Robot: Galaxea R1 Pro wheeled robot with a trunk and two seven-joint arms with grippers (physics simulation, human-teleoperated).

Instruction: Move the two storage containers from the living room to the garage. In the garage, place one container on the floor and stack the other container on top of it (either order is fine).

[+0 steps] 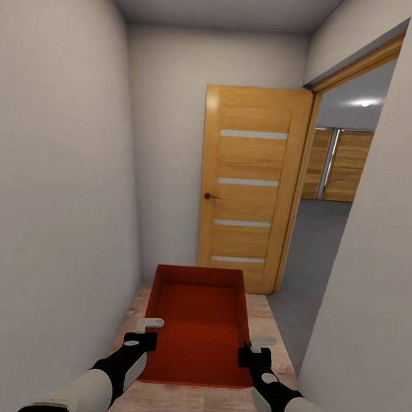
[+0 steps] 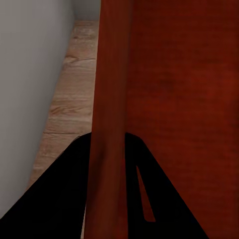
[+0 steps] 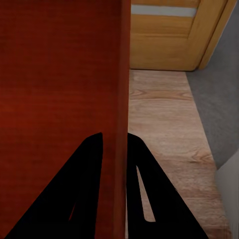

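I hold one orange-red storage container (image 1: 196,321) level in front of me, over a light wood floor in a narrow hallway. My left gripper (image 1: 146,333) is shut on its left side wall, and my right gripper (image 1: 255,349) is shut on its right side wall. The left wrist view has the thin wall (image 2: 112,99) clamped between the dark fingers of the left gripper (image 2: 107,149). In the right wrist view the same bin (image 3: 59,74) has its other wall pinched by the right gripper (image 3: 115,144). Through a doorway ahead right lies the garage's grey floor (image 1: 316,243).
White walls close in tightly on both sides (image 1: 53,209). An open wooden door (image 1: 250,184) with frosted strips stands against the end wall. The doorway's frame (image 1: 301,193) is to the right of it. Wooden slatted doors (image 1: 345,166) show at the garage's far side.
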